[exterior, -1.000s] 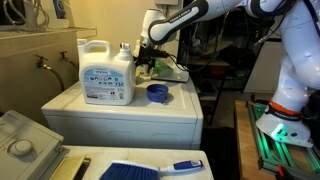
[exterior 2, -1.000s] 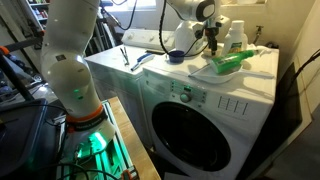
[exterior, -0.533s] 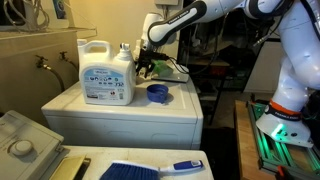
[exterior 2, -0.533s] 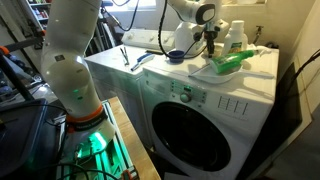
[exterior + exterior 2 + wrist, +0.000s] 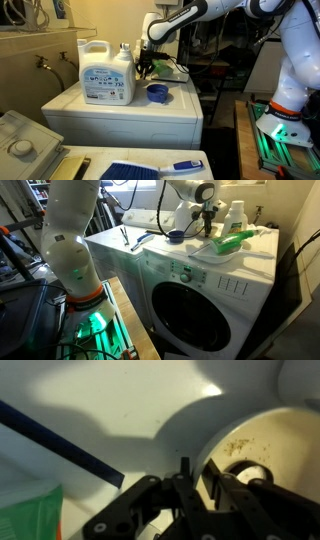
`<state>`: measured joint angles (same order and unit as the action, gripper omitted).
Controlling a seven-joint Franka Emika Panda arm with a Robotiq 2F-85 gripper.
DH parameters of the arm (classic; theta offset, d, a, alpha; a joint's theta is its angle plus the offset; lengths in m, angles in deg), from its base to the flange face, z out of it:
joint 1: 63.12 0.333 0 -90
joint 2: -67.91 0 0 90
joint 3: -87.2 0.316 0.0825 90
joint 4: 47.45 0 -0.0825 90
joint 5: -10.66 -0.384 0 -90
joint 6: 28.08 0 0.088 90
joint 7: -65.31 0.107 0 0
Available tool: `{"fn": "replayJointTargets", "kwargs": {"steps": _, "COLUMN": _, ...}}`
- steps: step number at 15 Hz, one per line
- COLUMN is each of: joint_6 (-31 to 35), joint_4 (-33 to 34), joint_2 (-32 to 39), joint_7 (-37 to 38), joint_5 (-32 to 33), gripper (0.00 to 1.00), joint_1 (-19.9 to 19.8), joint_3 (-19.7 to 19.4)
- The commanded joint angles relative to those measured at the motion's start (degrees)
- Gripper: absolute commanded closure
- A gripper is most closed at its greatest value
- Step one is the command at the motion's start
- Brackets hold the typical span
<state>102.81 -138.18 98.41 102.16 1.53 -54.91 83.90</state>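
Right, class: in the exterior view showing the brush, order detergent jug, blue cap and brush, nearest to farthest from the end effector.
1. Detergent jug, beside the end effector, and blue cap, just in front: too close to call.
2. Brush, at the picture's bottom edge, plainly farthest.

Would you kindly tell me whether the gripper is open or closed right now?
Gripper: still closing, fingers nearly together in the wrist view, with the rim of a pale round container between them, beside the detergent bottle.

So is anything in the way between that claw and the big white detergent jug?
Yes, the pale round container. In both exterior views the gripper hangs right beside the detergent jug, with that container between them. The blue cap sits on the washer top, off to the side.
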Motion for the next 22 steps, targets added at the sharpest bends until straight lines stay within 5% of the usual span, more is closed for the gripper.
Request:
{"fn": "replayJointTargets", "kwargs": {"steps": 1, "joint_6": -1.7, "joint_4": -3.41, "joint_2": -2.78, "joint_7": -0.34, "joint_5": -0.78, "gripper": 0.97, "joint_1": -1.08, "joint_3": 0.93}}
{"fn": "replayJointTargets", "kwargs": {"steps": 22, "joint_6": -0.16, "joint_4": -25.67, "joint_2": -20.96, "joint_7": -18.75, "joint_5": 4.75, "gripper": 0.97, "joint_1": -3.6, "joint_3": 1.36}}
